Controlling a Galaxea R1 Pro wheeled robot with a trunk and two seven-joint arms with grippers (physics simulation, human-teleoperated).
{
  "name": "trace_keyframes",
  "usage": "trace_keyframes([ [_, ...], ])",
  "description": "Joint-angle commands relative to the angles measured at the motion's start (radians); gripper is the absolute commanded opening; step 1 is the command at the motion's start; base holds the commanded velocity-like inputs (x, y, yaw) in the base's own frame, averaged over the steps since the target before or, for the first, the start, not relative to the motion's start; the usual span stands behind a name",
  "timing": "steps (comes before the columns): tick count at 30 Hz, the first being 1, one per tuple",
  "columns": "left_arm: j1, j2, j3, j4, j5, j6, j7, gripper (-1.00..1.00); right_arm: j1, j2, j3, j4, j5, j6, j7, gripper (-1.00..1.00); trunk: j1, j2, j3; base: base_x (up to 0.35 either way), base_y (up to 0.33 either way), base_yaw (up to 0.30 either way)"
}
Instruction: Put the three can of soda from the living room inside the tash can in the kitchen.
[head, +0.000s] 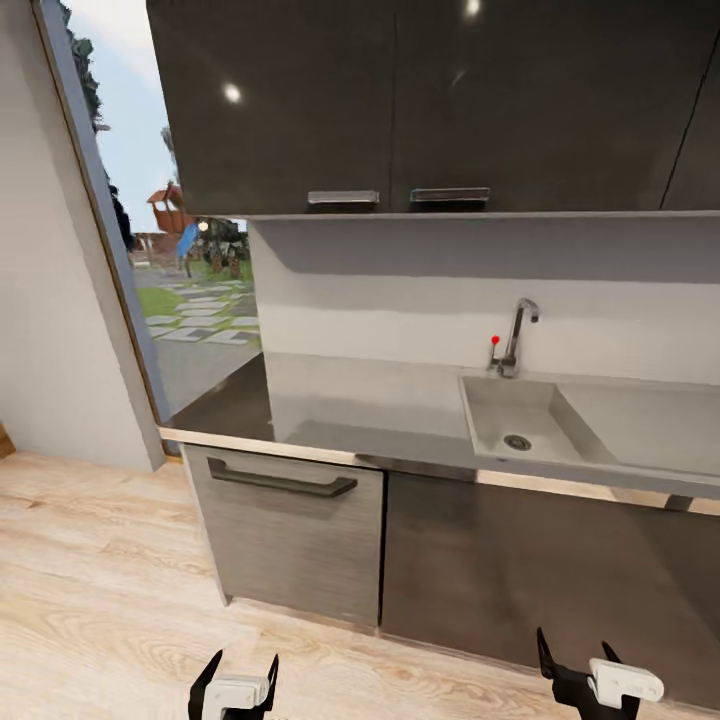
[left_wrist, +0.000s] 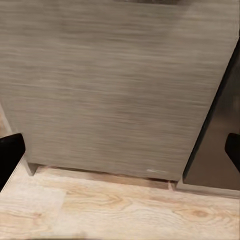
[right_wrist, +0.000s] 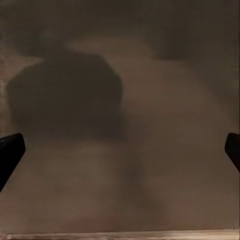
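I face the kitchen: dark glossy upper cabinets (head: 400, 100), a grey stone counter (head: 360, 400) with a built-in sink (head: 520, 420) and a slim tap (head: 515, 335). The cans of soda and the tash can are out of view. My left gripper (head: 241, 665) hangs low over the wood floor, open and empty, and in the left wrist view its fingers (left_wrist: 10, 155) frame a grey wood-grain cabinet front (left_wrist: 115, 85). My right gripper (head: 574, 650) is open and empty too, close to a dark glossy lower door (right_wrist: 120, 125), with its fingertips (right_wrist: 10, 152) spread wide.
A grey drawer front with a dark bar handle (head: 282, 482) sits under the counter's left end. A tall glass door (head: 190, 300) at the left looks onto a garden. Light wood-plank floor (head: 100, 600) stretches to the left and in front of the cabinets.
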Motion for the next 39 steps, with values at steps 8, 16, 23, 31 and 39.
trace_keyframes([
  [8,0.0,0.0,0.0,0.0,-0.001,0.0,0.0,1.0,0.0,0.0,0.0,0.006,0.0,0.0,-0.001,1.0,0.0,0.0,0.005,0.0,0.0,0.257],
  [16,0.0,0.0,0.0,0.0,-0.002,0.0,0.0,1.0,0.0,0.0,0.0,0.009,0.0,0.0,-0.002,1.0,0.0,0.0,0.009,0.0,0.0,0.255],
  [23,0.0,0.0,0.0,0.0,-0.003,0.0,0.0,1.0,0.0,0.001,0.0,0.018,0.0,0.0,-0.002,1.0,0.0,0.0,0.014,0.0,0.0,0.255],
  [31,0.0,0.0,0.0,0.0,-0.003,0.0,0.0,1.0,0.0,0.0,0.0,0.022,0.001,0.0,-0.002,1.0,0.0,0.0,0.018,0.0,0.0,0.255],
  [39,0.0,0.0,0.0,0.001,-0.003,0.001,0.0,1.0,0.0,0.001,0.001,0.029,0.001,0.0,-0.003,1.0,0.0,0.0,0.023,0.0,0.0,0.255],
])
